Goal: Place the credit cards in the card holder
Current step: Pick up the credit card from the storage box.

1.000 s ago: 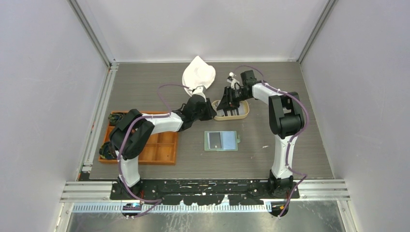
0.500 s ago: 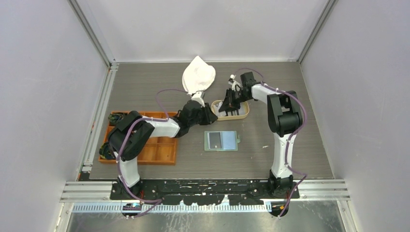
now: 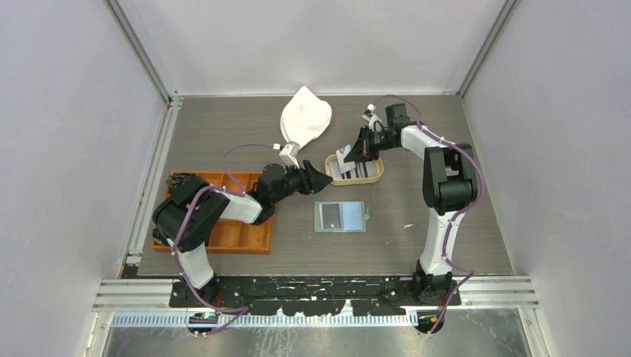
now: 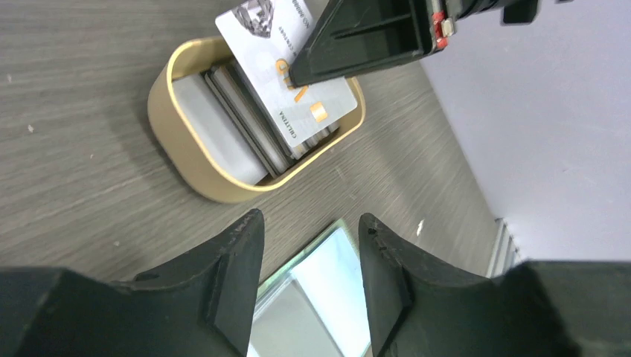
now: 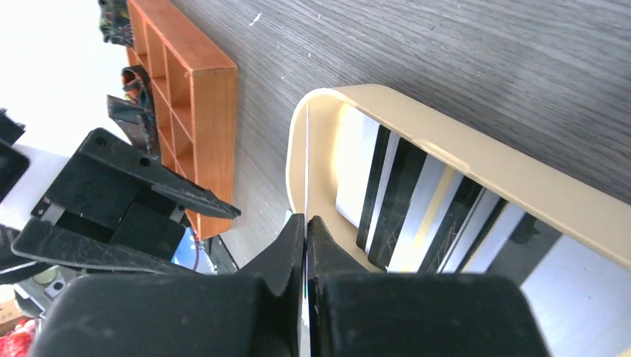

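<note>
A white credit card [image 4: 290,74] is pinched at its top edge by my right gripper [image 3: 359,147], tilted above the oval tan tray [image 3: 376,175]. In the right wrist view the card [image 5: 306,178] shows edge-on between the shut fingers of the gripper [image 5: 306,220]. Several more black and pale cards [image 5: 417,201] stand in the tray. The sage-green card holder [image 3: 341,216] lies open on the table, a dark card in its left pocket. My left gripper [image 3: 318,178] is open and empty just left of the tray, the holder [image 4: 327,297] showing between its fingers.
An orange compartmented tray [image 3: 249,234] holding dark items sits at the left. A white cloth bag [image 3: 305,115] lies at the back, behind the left arm. Grey walls enclose the table on three sides.
My right gripper has begun to lift the white card up out of the tan tray. My left arm has risen a little and opened its gripper.
</note>
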`<state>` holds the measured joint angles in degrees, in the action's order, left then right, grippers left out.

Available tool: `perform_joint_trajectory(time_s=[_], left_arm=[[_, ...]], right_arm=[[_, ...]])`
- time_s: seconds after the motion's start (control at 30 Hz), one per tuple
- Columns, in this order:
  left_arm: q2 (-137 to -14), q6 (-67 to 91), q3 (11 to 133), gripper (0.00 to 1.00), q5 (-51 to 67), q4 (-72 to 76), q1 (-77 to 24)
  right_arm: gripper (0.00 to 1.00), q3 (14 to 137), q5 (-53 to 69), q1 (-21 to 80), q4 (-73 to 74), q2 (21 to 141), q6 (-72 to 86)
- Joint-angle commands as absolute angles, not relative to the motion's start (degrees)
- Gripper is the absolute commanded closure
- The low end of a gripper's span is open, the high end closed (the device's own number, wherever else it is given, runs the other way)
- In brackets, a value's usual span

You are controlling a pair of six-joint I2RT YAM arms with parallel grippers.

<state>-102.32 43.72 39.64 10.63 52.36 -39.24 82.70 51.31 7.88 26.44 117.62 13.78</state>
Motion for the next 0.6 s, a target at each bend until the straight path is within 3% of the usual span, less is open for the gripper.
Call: perform_joint_trajectory(time_s=[0.0, 0.27, 0.57], left_arm=[[-102.6, 46.8, 39.2, 0.43, 15.2, 67.4, -37.7], [-102.6, 47.8, 39.1, 0.39, 14.8, 66.4, -37.3], [-103.0, 49.1, 41.3, 0.49, 13.4, 60.9, -37.2]], right_arm=[[0.96, 82.2, 58.1, 6.9, 24.8, 114.2, 12.9], [0.94, 81.7, 62.2, 6.5, 24.0, 114.6, 12.5], [0.92, 81.3, 62.4, 6.4, 22.6, 114.8, 14.0]])
